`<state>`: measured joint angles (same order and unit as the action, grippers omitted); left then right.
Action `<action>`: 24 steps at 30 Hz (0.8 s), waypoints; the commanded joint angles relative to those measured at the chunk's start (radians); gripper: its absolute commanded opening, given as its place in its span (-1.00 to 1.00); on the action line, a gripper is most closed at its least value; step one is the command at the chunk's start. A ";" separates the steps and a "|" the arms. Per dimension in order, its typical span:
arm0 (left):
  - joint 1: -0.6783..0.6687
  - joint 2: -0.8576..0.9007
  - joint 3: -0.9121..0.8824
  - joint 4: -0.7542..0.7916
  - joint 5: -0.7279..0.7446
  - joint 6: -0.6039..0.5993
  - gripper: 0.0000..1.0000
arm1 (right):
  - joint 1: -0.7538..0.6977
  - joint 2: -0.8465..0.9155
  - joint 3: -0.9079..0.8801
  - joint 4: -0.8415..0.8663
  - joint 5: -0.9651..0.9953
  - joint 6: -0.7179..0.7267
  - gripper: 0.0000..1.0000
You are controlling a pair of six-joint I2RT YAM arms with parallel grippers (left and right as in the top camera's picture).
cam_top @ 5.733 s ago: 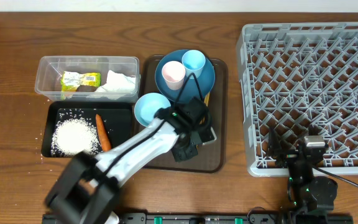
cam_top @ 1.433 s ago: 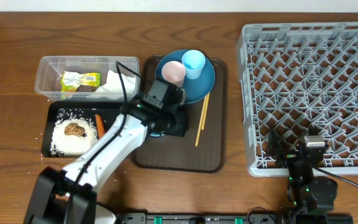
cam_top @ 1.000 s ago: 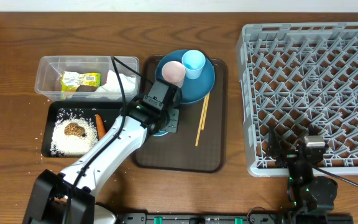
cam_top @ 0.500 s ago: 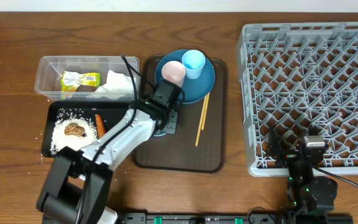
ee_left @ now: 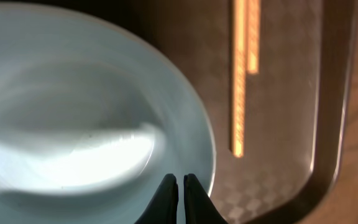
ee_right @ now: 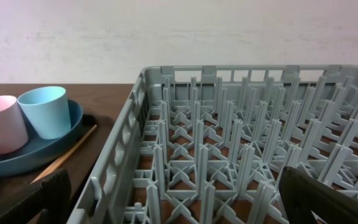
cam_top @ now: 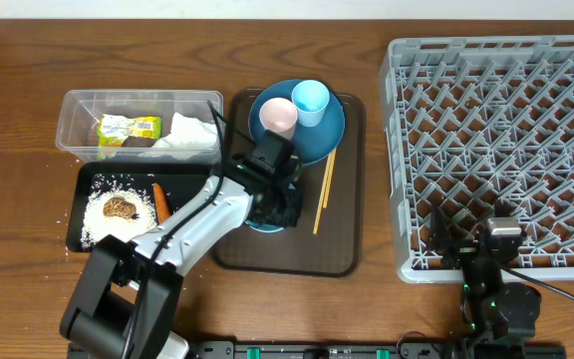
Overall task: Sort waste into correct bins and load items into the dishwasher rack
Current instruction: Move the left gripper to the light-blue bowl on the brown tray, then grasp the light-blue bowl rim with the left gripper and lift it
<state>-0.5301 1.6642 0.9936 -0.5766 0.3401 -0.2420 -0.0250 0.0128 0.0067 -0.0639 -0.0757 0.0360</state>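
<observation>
My left gripper [cam_top: 276, 204] hangs over the light blue bowl [cam_top: 265, 226], which it mostly hides from overhead. In the left wrist view its fingers [ee_left: 180, 185] are shut, just inside the bowl's [ee_left: 73, 124] right rim and holding nothing. The wooden chopsticks [cam_top: 324, 189] lie to the right and also show in the left wrist view [ee_left: 241, 74]. The pink cup [cam_top: 278, 116] and light blue cup [cam_top: 310, 100] stand on the blue plate [cam_top: 322, 135]. My right gripper [cam_top: 488, 242] is open and empty at the grey rack's [cam_top: 506, 130] front edge, fingers wide apart [ee_right: 173, 190].
The clear tub [cam_top: 78, 105] holds the yellow-green wrapper [cam_top: 128, 128] and the napkin [cam_top: 189, 133]. The black tray [cam_top: 74, 214] holds rice [cam_top: 108, 227], the carrot stick [cam_top: 159, 199] and a brown lump [cam_top: 120, 207]. Bowl, plate and chopsticks rest on the brown serving tray [cam_top: 297, 249].
My left gripper has moved a little, staying over the bowl. The brown lump reached the black tray earlier. The right arm has not moved.
</observation>
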 commanded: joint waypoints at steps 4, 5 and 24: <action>-0.056 -0.017 0.019 -0.023 0.043 0.044 -0.86 | 0.000 0.000 -0.001 -0.004 -0.003 -0.015 0.99; -0.056 -0.021 0.021 -0.023 0.040 0.047 -0.85 | 0.000 0.000 -0.001 -0.004 -0.003 -0.015 0.98; 0.072 -0.121 0.042 -0.097 -0.345 -0.034 0.15 | 0.000 0.000 -0.001 -0.004 -0.003 -0.015 0.98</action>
<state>-0.4950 1.5192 1.0203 -0.6579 0.0586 -0.2218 -0.0250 0.0128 0.0067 -0.0639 -0.0757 0.0364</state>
